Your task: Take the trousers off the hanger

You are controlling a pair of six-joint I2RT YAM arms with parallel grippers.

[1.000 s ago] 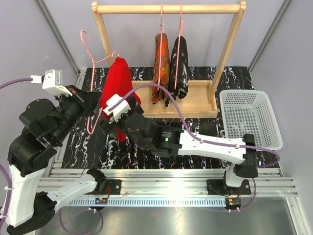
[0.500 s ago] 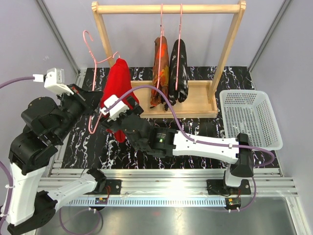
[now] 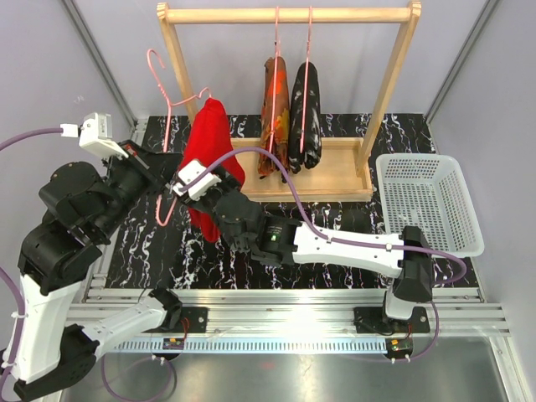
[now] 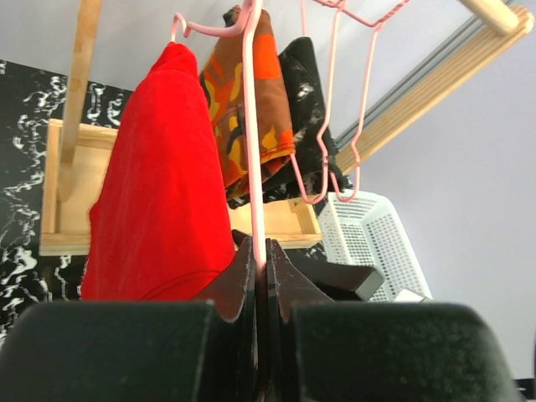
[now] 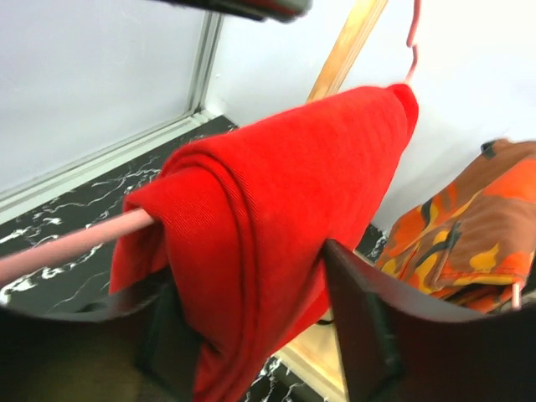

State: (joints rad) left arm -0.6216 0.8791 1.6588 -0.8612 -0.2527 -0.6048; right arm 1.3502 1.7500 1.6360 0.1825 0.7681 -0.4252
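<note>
Left claw (image 4: 261, 255) clamped on the pink hanger (image 4: 250, 151) wire, holding it above the table (image 3: 142, 244) so the red trousers (image 5: 276, 184) draped over its bar hang free for the right claw (image 5: 261, 322), jaws astride the fold; pinching or not, cannot tell.

In the right wrist view the bar of the pink hanger (image 5: 67, 244) is swallowed by the fold of the red trousers (image 5: 285, 193), and the camouflage trousers (image 5: 469, 243) are cut off at the right edge. Whether the cloth is pressed by the blurred fingers (image 5: 360, 335) of the right gripper (image 5: 264, 331) cannot be told.
</note>
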